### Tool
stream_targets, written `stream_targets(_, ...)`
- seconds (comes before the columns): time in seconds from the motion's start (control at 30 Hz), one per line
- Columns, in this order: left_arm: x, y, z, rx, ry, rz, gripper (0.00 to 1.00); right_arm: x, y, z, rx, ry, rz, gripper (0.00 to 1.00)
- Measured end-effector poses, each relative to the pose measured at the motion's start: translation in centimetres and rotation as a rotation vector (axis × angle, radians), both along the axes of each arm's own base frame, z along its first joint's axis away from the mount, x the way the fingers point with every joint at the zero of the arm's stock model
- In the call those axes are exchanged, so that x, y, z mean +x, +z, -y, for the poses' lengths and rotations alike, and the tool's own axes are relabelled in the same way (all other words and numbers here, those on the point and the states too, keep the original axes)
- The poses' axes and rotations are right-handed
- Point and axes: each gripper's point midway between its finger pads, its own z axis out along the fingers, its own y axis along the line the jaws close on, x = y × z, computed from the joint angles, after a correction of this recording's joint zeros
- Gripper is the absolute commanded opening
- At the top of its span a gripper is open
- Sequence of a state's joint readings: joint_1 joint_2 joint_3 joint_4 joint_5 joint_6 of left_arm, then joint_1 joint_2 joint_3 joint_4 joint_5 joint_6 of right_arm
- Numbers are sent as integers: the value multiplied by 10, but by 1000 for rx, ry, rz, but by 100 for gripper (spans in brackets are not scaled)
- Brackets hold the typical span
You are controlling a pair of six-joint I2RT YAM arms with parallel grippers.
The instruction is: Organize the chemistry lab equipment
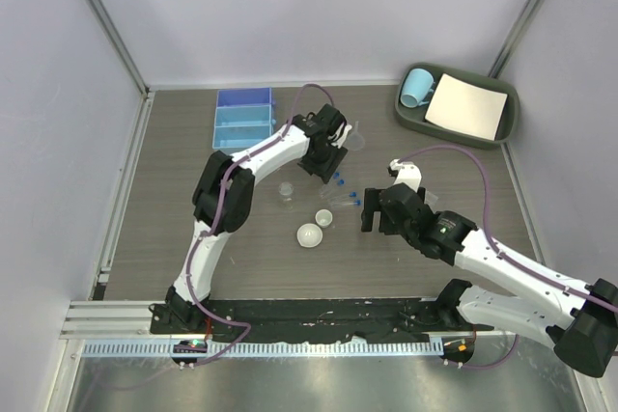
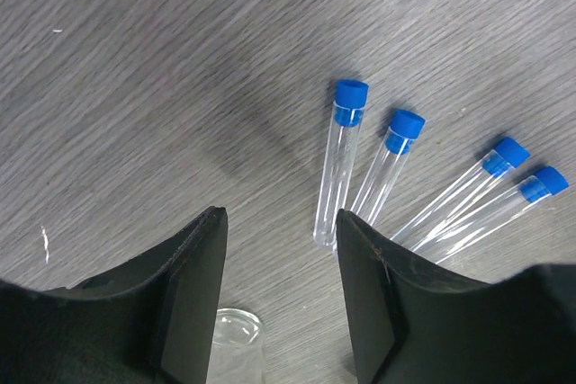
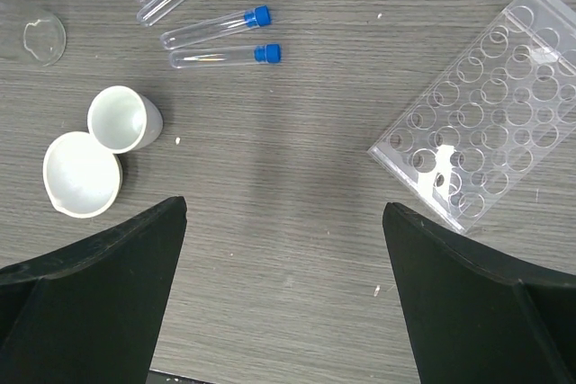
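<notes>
Several blue-capped clear tubes (image 2: 340, 164) lie loose on the table; they also show in the right wrist view (image 3: 216, 29) and the top view (image 1: 345, 192). My left gripper (image 2: 279, 222) is open and empty, hovering just beside the tubes' closed ends, with a small clear beaker (image 2: 236, 341) below its left finger. My right gripper (image 3: 283, 209) is open and empty over bare table. Two white round dishes (image 3: 81, 173) sit touching to its left, and the clear tube rack (image 3: 490, 105) lies to its right. A clear glass piece (image 1: 353, 138) stands behind the left wrist.
A blue divided bin (image 1: 241, 118) stands at the back left. A dark green tray (image 1: 505, 127) at the back right holds a light-blue mug (image 1: 416, 87) and a white paper sheet (image 1: 468, 106). A small beaker (image 1: 287, 191) stands left of the dishes.
</notes>
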State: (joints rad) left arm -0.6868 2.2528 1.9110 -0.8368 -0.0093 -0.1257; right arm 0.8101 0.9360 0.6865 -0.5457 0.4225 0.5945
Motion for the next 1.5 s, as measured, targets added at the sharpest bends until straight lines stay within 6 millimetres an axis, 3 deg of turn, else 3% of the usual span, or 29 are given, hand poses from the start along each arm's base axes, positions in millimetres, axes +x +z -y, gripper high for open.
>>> stream_targets(0.4,1,-5,11,-42,-26,-9,55,1,1,-3,13,10,3,96)
stream_targets(0.9,2,-22,8,-11,-43,-19,52,0,0,-5,19,16,-3,96)
stream_targets(1.5,9,-24,1,10,-51,6,26,-4,-1,-3,26,16,-13,96)
